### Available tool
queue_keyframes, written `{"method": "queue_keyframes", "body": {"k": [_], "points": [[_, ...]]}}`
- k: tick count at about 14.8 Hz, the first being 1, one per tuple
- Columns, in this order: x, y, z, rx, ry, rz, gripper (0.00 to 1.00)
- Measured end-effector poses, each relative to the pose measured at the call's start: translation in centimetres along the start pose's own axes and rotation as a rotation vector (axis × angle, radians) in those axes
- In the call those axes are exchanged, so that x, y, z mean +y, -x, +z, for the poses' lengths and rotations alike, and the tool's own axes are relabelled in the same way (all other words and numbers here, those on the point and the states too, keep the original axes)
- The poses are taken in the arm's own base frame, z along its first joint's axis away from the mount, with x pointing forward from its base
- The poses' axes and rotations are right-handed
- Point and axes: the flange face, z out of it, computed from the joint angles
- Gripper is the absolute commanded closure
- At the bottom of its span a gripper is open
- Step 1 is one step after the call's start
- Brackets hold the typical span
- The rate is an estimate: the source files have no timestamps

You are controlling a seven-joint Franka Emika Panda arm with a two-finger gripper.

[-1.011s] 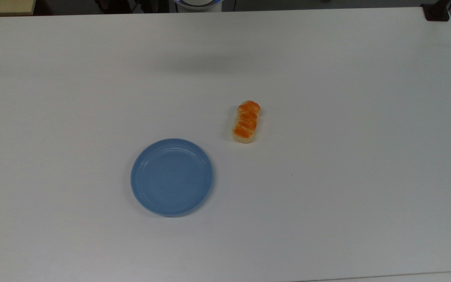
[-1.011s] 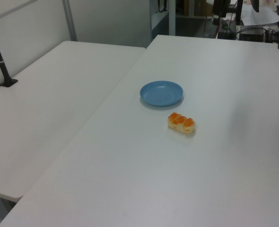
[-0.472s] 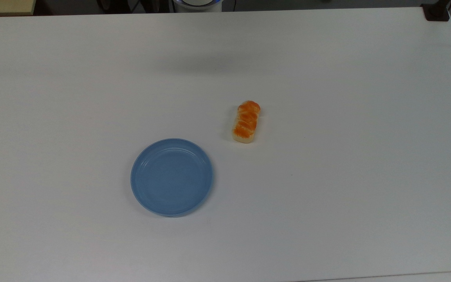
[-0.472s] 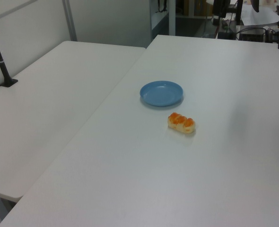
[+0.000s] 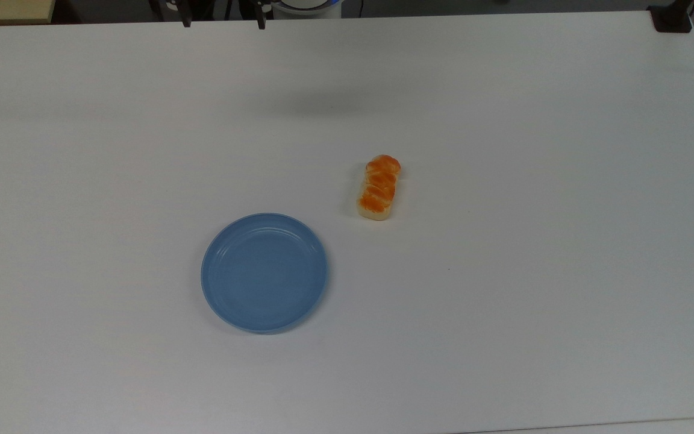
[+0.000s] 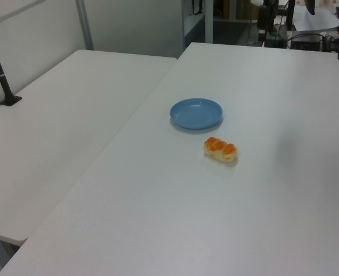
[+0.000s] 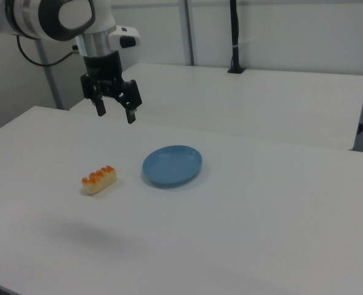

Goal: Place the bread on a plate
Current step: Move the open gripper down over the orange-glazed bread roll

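The gripper (image 7: 115, 111) hung high in the right view's upper left, fingers apart, pointing down, above the worktop (image 7: 261, 215), empty.

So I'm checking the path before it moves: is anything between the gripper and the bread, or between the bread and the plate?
Nothing visible. The open gripper hangs above the table; the bread and plate lie apart with bare tabletop between them.

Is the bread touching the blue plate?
Apart. In the top view, bare white table shows plainly between the bread and the rim of the plate.
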Motion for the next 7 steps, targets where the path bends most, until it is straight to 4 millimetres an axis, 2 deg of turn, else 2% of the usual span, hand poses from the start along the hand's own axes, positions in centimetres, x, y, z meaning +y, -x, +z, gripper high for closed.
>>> {"method": "queue_keyframes", "body": {"k": [3, 7], "points": [[-2.7, -0.9, 3.4, 0.034, -0.034, -0.03, 0.0], [-9.8, -2.4, 11.6, 0.125, -0.047, 0.006, 0.0]]}}
